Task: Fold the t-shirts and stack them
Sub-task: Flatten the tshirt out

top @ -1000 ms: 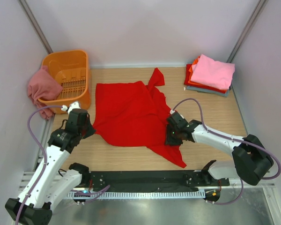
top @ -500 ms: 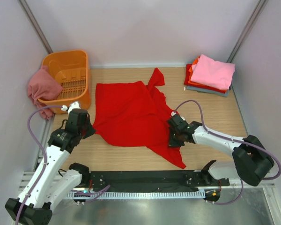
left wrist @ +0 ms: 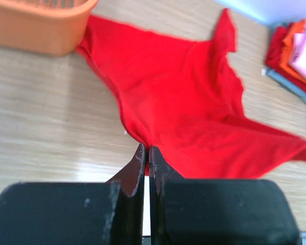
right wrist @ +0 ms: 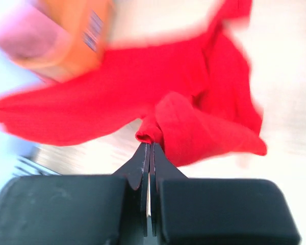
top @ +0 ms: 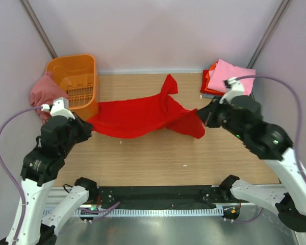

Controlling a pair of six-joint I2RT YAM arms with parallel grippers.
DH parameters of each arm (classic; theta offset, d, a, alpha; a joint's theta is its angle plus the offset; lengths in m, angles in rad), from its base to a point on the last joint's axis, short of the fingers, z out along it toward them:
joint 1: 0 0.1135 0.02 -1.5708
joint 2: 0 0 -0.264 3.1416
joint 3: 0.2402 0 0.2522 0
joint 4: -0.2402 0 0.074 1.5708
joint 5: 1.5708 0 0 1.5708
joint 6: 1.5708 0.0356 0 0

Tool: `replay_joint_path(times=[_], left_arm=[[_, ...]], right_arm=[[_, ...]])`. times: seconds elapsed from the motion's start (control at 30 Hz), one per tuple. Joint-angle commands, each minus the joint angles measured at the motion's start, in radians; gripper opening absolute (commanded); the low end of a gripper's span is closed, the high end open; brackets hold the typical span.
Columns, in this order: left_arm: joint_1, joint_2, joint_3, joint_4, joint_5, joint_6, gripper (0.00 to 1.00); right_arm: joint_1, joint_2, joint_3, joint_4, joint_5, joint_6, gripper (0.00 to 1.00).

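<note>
Red t-shirt point(top: 137, 116) unfolded, stretched over desk point(top: 158, 158) between both tools. Left tool point(left wrist: 146, 149) clamped tight on one edge, right tool point(right wrist: 149, 145) clamped tight on bunched edge. Folded stack point(top: 229, 79) at far right corner looks done. Dusty-rose shirt point(top: 43, 94) draped on basket point(top: 74, 71), not yet folded.

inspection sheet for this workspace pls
surface: wooden table, bare near the arms
job's things: red t-shirt stretched between both pincers; folded stack far right, pink on top; dusty rose shirt over the orange basket's left rim
clutter: orange basket far left; white speck on the wood
grippers: left pincer and right pincer both shut on the red t-shirt
cables: purple cable off the left arm, another off the right
surroundings: pale walls
</note>
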Motion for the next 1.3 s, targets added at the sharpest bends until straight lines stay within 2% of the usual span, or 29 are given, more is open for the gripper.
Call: replay_joint_path(times=[0.0, 0.23, 0.43, 0.6, 0.73, 0.87, 0.93, 0.97, 1.1, 1.13, 1.17, 1.2, 1.23, 1.27], left_arm=[[0.007, 0.018, 0.116, -0.026, 0.101, 0.093, 0.00], [0.001, 0.066, 0.390, -0.024, 0.277, 0.162, 0.00], [0.001, 0.041, 0.546, 0.048, 0.365, 0.190, 0.00], [0.001, 0.057, 0.718, 0.060, 0.415, 0.214, 0.00], [0.001, 0.106, 0.780, 0.065, 0.393, 0.216, 0.00], [0.001, 0.176, 0.785, 0.060, 0.278, 0.213, 0.00], [0.001, 0.207, 0.740, 0.059, 0.209, 0.208, 0.00], [0.001, 0.245, 0.720, 0.051, 0.092, 0.198, 0.00], [0.002, 0.408, 0.537, 0.083, -0.021, 0.167, 0.00], [0.017, 0.446, 0.500, 0.112, -0.025, 0.159, 0.00], [0.039, 0.498, 0.469, 0.169, -0.019, 0.135, 0.00], [0.066, 0.609, 0.432, 0.196, 0.004, 0.112, 0.00], [0.132, 0.691, 0.427, 0.215, 0.021, 0.090, 0.00], [0.166, 0.769, 0.439, 0.211, 0.043, 0.032, 0.00]], right_arm=[[0.003, -0.072, 0.195, -0.125, 0.036, -0.104, 0.01], [0.002, -0.164, 0.510, -0.171, -0.024, -0.251, 0.01], [-0.054, -0.232, 0.650, -0.067, -0.294, -0.325, 0.01], [-0.158, -0.160, 0.823, -0.100, -0.476, -0.412, 0.01], [-0.204, -0.100, 0.888, -0.094, -0.393, -0.472, 0.01], [-0.180, -0.025, 0.773, 0.020, -0.262, -0.526, 0.01], [-0.161, 0.044, 0.705, 0.071, -0.215, -0.540, 0.01], [-0.160, 0.073, 0.622, 0.137, -0.213, -0.543, 0.01], [-0.175, 0.300, 0.501, 0.277, -0.193, -0.603, 0.01], [-0.201, 0.464, 0.515, 0.289, -0.193, -0.613, 0.01], [-0.234, 0.550, 0.573, 0.314, -0.254, -0.603, 0.01], [-0.305, 0.661, 0.620, 0.321, -0.285, -0.589, 0.01], [-0.320, 0.758, 0.675, 0.332, -0.288, -0.578, 0.01], [-0.330, 0.993, 0.851, 0.300, -0.264, -0.571, 0.03]])
